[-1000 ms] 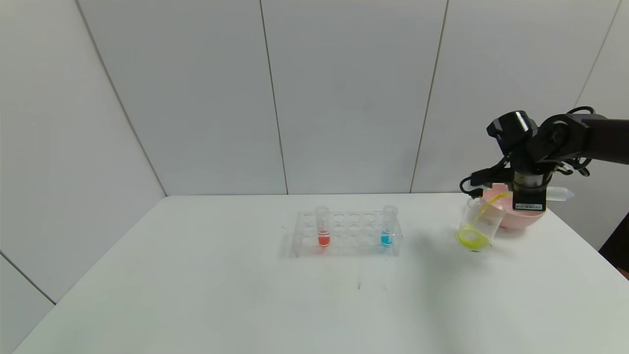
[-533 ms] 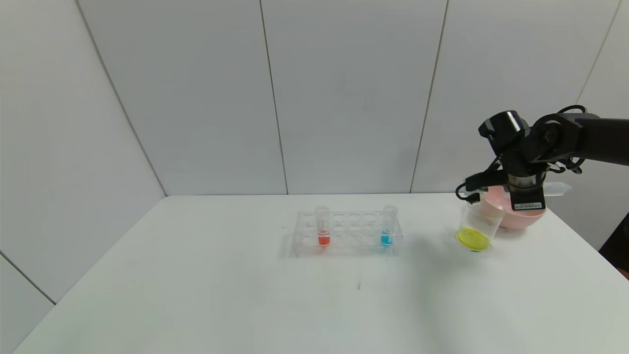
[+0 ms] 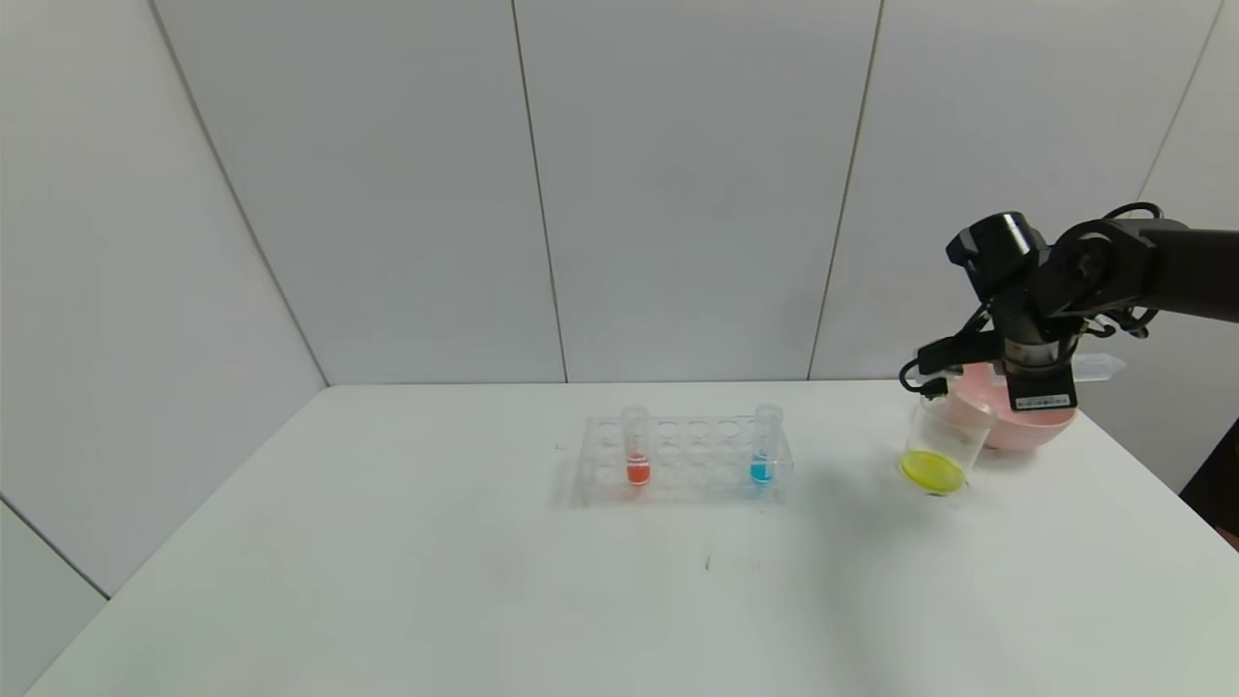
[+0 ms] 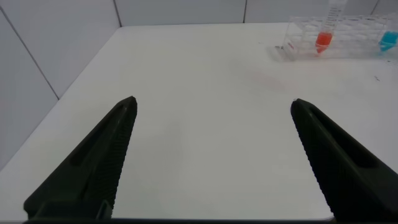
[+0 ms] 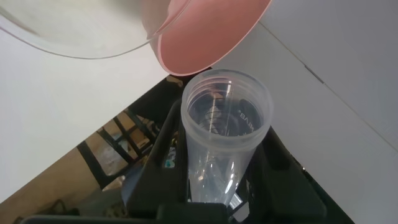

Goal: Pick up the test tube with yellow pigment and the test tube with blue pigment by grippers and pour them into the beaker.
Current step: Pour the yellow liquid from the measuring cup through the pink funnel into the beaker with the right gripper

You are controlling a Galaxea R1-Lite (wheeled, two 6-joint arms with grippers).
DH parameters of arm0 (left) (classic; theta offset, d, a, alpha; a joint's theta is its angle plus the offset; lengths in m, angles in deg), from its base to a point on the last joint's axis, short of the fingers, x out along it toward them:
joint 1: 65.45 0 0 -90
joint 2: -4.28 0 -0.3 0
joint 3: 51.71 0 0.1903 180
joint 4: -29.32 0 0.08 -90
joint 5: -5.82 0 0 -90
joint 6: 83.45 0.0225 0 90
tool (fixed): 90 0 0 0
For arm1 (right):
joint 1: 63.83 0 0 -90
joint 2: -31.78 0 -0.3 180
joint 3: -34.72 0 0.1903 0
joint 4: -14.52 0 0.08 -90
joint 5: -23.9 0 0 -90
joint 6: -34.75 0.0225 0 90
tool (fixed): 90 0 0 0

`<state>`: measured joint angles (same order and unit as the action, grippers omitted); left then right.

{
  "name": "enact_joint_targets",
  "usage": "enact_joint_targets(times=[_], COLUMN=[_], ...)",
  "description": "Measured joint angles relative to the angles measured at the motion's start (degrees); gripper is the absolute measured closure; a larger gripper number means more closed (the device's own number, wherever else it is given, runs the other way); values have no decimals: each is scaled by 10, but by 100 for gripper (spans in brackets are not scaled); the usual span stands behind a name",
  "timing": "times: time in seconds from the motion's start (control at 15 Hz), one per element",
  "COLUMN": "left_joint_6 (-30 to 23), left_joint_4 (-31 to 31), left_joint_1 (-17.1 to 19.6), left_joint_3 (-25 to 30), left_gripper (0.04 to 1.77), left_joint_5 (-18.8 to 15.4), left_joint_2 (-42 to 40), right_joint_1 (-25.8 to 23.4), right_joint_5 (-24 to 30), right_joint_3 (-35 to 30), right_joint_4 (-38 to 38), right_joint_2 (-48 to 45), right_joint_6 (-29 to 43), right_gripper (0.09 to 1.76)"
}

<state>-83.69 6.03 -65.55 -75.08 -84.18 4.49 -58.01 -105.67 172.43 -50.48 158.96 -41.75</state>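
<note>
While the right gripper (image 3: 1041,373) is clamping the apparently emptied test tube with yellow pigment (image 5: 225,134) near the beaker (image 3: 941,447), yellow liquid is sitting inside; the test tube with blue pigment (image 3: 765,447) is awaiting collection.

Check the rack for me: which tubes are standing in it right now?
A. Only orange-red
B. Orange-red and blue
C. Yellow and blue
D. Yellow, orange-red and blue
B: in the head view the rack holds the orange-red tube at one end and the test tube with blue pigment at the other; the yellow liquid sits in the beaker, and the right end effector holds an emptied tube.
</note>
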Motion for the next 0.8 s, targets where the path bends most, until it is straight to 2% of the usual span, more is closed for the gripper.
enact_joint_targets(times=[0.07, 0.33, 0.47, 0.67, 0.8], left_joint_6=[0, 0, 0, 0, 0], left_joint_4=[0, 0, 0, 0, 0], left_joint_1=[0, 0, 0, 0, 0], left_joint_3=[0, 0, 0, 0, 0], left_gripper=[5, 5, 5, 5, 5], left_joint_5=[0, 0, 0, 0, 0], left_joint_2=[0, 0, 0, 0, 0], right_joint_1=[-2, -29, -47, -82, -103], right_joint_5=[24, 195, 291, 471, 570], right_joint_3=[0, 0, 0, 0, 0], right_joint_4=[2, 32, 39, 39, 41], right_joint_2=[-4, -23, -33, -51, -64], right_joint_6=[1, 26, 90, 190, 292], right_gripper=[127, 127, 127, 127, 127])
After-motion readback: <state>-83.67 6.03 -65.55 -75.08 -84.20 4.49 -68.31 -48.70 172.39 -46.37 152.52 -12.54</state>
